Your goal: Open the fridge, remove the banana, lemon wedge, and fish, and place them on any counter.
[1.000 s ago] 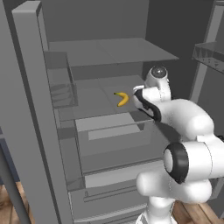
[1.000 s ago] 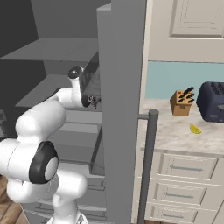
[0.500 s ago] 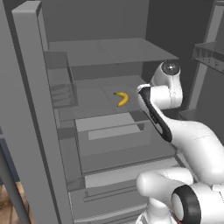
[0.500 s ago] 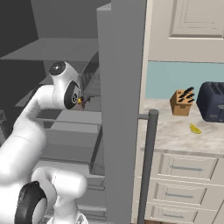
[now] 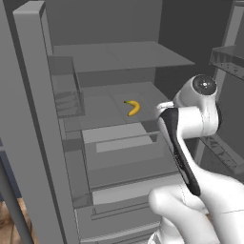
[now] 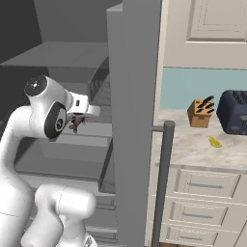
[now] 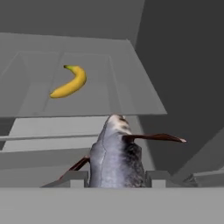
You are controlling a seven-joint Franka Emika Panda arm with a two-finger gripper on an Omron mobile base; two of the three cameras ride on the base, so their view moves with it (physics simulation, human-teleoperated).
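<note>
The fridge (image 5: 43, 143) stood open, its grey interior taking up most of the left base view and its door edge running down the middle of the right base view. In the hand view the gripper (image 7: 116, 178) sat at the bottom centre of the frame, clamped on the fish (image 7: 117, 158), whose grey body rose between the two finger tips with a thin dark fin pointing toward the right of the frame. In the right base view the fish (image 6: 75, 125) showed as a small dark shape just below the white hand, left of centre. The banana (image 5: 133, 107) lay on a fridge shelf, just above and left of centre in the left base view, well apart from the arm; in the hand view the banana (image 7: 70, 82) appeared in the upper left, beyond the fish. At the right of the right base view the lemon wedge (image 6: 215, 142) rested on the tabletop (image 6: 193, 149), in front of a knife block (image 6: 201, 112) and a dark toaster (image 6: 234, 112).
</note>
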